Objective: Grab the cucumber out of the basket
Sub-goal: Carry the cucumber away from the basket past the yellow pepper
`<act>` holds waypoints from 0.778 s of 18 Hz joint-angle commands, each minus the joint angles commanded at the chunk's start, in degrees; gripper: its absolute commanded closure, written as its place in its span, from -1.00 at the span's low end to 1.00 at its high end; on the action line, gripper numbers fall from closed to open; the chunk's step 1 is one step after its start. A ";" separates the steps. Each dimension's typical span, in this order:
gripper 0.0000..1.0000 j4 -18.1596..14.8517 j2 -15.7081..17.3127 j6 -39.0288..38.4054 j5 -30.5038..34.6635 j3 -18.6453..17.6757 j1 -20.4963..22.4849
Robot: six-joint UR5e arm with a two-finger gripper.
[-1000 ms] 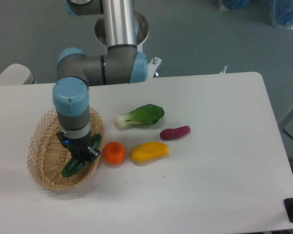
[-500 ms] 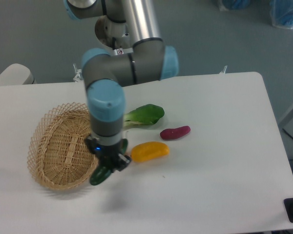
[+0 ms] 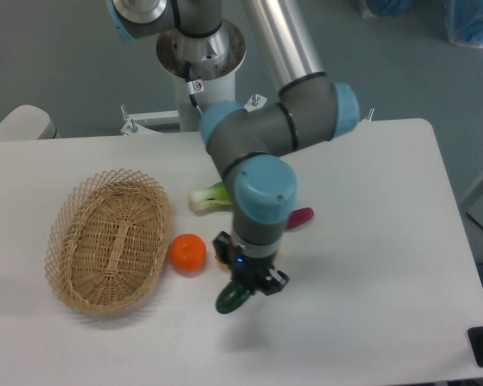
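Observation:
The dark green cucumber (image 3: 230,298) hangs tilted in my gripper (image 3: 249,283), which is shut around its middle above the table, right of the basket. Its lower end pokes out below and to the left of the fingers. The tan wicker basket (image 3: 110,238) lies at the left of the table with nothing in it. My arm reaches down from the back and hides the yellow fruit almost wholly.
An orange fruit (image 3: 188,252) sits just right of the basket. The bok choy (image 3: 208,197) and a purple vegetable (image 3: 302,216) lie partly behind my arm. The white table (image 3: 370,265) ends at the right and front.
My gripper has carried the cucumber out of the basket and rightward, past the orange fruit. The basket now holds nothing.

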 joint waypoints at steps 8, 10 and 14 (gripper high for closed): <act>0.63 -0.27 -2.99 10.20 0.18 1.93 3.69; 0.63 -0.44 -4.13 11.09 1.22 3.51 3.61; 0.63 -1.15 -4.49 12.84 3.60 3.87 3.61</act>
